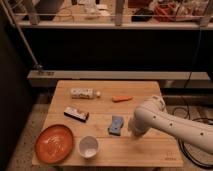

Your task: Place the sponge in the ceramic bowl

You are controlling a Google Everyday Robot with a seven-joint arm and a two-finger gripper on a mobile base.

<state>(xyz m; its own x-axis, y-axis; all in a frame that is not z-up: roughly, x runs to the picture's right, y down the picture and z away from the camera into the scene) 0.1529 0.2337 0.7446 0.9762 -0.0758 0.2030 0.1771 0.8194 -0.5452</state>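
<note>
Wooden table (150,150), single camera looking down from the front. The sponge (116,125), a flat blue block, lies on the tabletop near the middle with its long side running roughly away from the camera. It is not in the ceramic bowl (54,143). The bowl sits at the near left corner, open side up and glossy, with nothing visible inside, so it is ready to receive from above. A small white cup (88,146) stands just beside the bowl's right rim, roughly between the bowl and the sponge. Judgement: any carry toward the bowl should go over or around the cup. The white arm (170,122) reaches in from the right and bends downward. The gripper (134,131) at its end is low over the table, just right of the sponge. It does not touch the sponge. I cannot tell whether the gripper is wide or narrow, because the wrist housing hides its end. Nothing is seen held, since the sponge lies flat on the wood. Judgement: the low, close pose beside the sponge suggests work at the pick-up spot, and the sponge's thin, soft profile would call for a low grasp across its short side. Bystanders: a dark and white packet close behind the bowl and, at the back of the table and well clear of it, a bottle lying on its side (82,93) and an orange carrot-like piece (122,98).
</note>
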